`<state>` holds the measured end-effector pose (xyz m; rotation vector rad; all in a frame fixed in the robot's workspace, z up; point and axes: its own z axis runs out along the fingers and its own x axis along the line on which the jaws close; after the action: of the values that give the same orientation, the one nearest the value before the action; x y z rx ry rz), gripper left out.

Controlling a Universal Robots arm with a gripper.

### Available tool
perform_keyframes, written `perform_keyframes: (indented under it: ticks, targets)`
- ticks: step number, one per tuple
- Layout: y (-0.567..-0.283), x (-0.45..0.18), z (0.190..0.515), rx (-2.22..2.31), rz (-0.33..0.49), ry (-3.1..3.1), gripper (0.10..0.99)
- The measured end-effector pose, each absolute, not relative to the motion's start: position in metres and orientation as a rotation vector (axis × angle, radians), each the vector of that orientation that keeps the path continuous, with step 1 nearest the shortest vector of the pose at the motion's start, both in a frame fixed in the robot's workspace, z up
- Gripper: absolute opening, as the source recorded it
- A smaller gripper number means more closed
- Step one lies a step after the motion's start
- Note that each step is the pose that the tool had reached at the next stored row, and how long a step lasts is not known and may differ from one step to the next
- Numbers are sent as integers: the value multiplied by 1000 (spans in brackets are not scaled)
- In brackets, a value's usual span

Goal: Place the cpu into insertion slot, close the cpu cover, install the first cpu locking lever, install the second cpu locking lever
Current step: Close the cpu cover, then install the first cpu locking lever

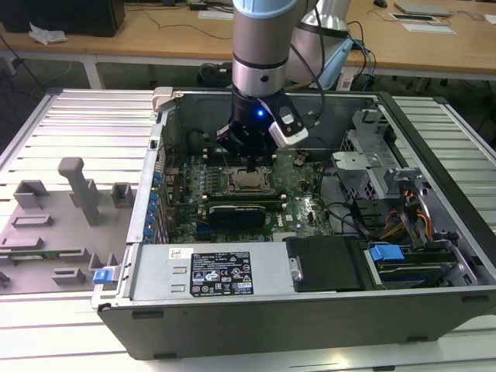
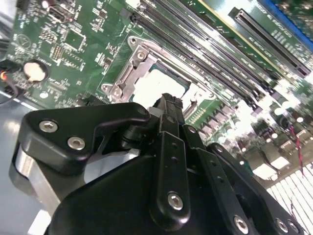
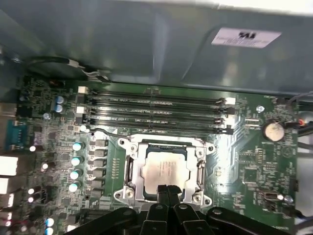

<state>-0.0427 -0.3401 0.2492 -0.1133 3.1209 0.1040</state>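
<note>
The cpu [image 3: 164, 167] lies flat in the insertion slot [image 3: 161, 148] on the green motherboard [image 3: 244, 161], its silver top catching the light. The silver cpu cover [image 3: 131, 169] lies down around it as a frame, the chip showing through its window. My gripper [image 3: 168, 188] is shut, its black fingertips [image 3: 163, 190] pressed together just over the socket's edge, with nothing seen between them. In the second wrist view the gripper [image 2: 168, 100] hangs in front of the cpu [image 2: 159, 83] and the cover [image 2: 139, 56]. The exterior view has the gripper [image 1: 252, 160] right above the cpu [image 1: 248, 182].
Long black memory slots [image 3: 156, 110] run beside the socket, and a coin battery [image 3: 272, 130] sits on the board. The open case's walls [image 1: 256, 101] surround it, with a drive cage [image 1: 387, 194] and cables at the exterior view's right. A grey fixture tray [image 1: 54, 225] lies outside at that view's left.
</note>
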Motion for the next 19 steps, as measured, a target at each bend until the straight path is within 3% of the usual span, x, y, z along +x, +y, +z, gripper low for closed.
perform_keyframes:
  ticks: [19]
  targets:
    - [-340, -43, 257, -113, 104, 3121, 106]
